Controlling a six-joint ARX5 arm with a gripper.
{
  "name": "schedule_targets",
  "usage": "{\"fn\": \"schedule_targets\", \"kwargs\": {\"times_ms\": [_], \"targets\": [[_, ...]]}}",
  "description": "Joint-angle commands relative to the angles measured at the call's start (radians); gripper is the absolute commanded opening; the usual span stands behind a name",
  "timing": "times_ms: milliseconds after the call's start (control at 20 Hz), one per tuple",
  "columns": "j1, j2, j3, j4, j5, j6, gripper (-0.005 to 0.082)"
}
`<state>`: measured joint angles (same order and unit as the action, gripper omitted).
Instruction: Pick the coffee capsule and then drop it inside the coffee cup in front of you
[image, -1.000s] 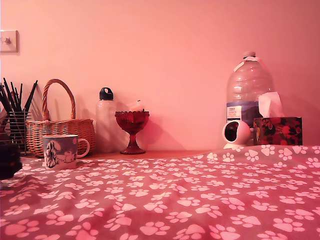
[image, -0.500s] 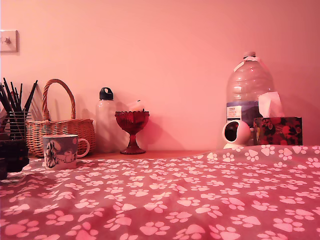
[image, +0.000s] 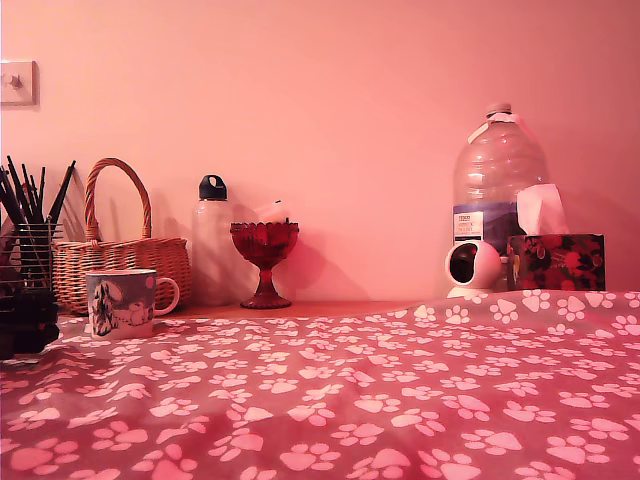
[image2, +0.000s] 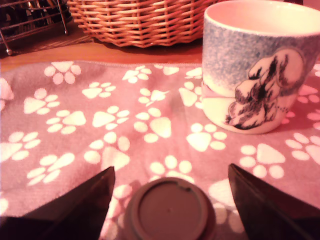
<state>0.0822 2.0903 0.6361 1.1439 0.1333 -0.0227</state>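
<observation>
The pick is in hand: the end effector (image2: 170, 200) stands wide open, jaws either side of the coffee capsule (image2: 170, 210), which sits on the paw-print cloth (image2: 75, 120) just before the coffee cup (image2: 260, 65). Next, I judge, it should close on the capsule, then lift above the cup's rim.

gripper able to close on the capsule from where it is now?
Probably yes. In the wrist view the gripper is open, and the coffee capsule sits on the paw-print cloth between its fingers with nothing in the gaps. The coffee cup stands clear beyond it.
</observation>
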Motion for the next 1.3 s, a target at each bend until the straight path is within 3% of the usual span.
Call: {"fn": "schedule_targets", "kwargs": {"times_ms": [0,100,300,400,800,1250], "targets": [[0.005,0.018,0.0,0.001,0.012,0.005,0.065],[0.005,0.018,0.0,0.0,0.021,0.005,0.0575],[0.005,0.018,0.0,0.0,0.029,0.004,0.0235],[0.005,0.018,0.0,-0.003,0.034,0.004,0.0141],[0.005,-0.027,0.0,-0.053,0.107,0.005,0.0139],[-0.013,-0.241,0.0,-0.317,0.174,0.005,0.014]]}}
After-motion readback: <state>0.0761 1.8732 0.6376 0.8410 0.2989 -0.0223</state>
